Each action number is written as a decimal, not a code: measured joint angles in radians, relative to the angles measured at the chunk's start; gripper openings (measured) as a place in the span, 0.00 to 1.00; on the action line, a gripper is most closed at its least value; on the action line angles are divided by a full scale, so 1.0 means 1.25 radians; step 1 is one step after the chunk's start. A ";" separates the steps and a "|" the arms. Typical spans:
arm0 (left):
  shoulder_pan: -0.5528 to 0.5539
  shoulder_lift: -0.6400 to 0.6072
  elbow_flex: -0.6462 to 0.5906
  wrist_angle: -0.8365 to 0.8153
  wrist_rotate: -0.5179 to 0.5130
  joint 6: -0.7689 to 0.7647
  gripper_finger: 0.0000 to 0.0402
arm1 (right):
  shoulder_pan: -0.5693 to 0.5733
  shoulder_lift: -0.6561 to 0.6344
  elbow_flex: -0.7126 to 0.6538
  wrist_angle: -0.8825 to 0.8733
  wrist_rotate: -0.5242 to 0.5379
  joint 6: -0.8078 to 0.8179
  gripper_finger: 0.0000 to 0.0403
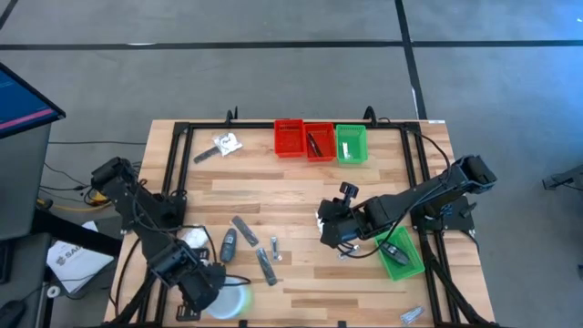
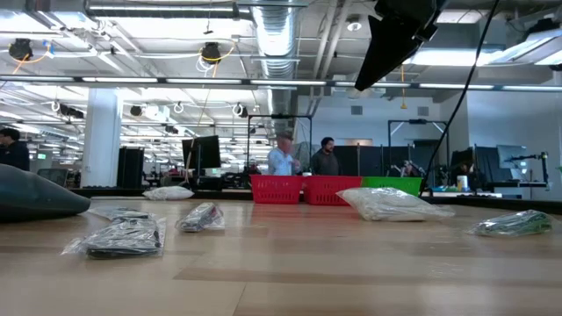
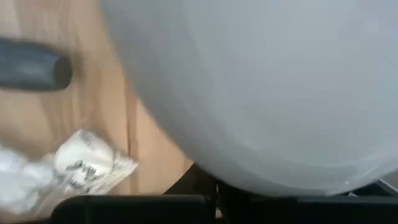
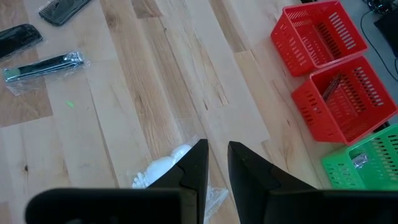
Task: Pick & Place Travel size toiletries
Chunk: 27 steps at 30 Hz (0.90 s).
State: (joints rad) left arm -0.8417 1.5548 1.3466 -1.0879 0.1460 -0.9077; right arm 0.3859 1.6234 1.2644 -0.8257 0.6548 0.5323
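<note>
my right gripper (image 4: 217,163) hung over mid-table, jaws nearly closed above a white crinkly packet (image 4: 163,168), well short of the red bins (image 4: 329,68) and green bin (image 4: 367,163). my left gripper (image 1: 211,290) sat pressed together on the rim of the white tub (image 3: 261,87) at the near edge.

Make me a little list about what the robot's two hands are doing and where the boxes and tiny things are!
right hand: over the middle right of the table, fingers nearly closed above a white crinkly packet
left hand: shut, at the near left edge, on the rim of a big round white tub
bins at far edge: two red bins and a green bin, side by side
another green bin: near the right edge, dark item inside
loose items: wrapped dark sticks lying on the table, left of centre
</note>
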 joint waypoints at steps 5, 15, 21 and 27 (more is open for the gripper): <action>0.020 -0.001 -0.047 0.074 0.021 0.031 0.00 | 0.000 0.000 0.000 0.000 0.000 0.001 0.13; 0.099 -0.001 -0.115 0.200 0.067 0.164 0.00 | 0.000 0.000 0.000 0.000 0.000 0.002 0.13; 0.128 -0.001 -0.116 0.251 0.071 0.247 0.00 | 0.000 0.000 0.000 0.000 0.000 0.001 0.13; 0.150 -0.001 -0.116 0.310 0.068 0.318 0.00 | 0.000 0.000 -0.007 0.008 0.000 0.000 0.13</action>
State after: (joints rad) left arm -0.6541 1.5539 1.2022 -0.7001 0.2314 -0.5096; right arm 0.3859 1.6238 1.2552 -0.8158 0.6548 0.5327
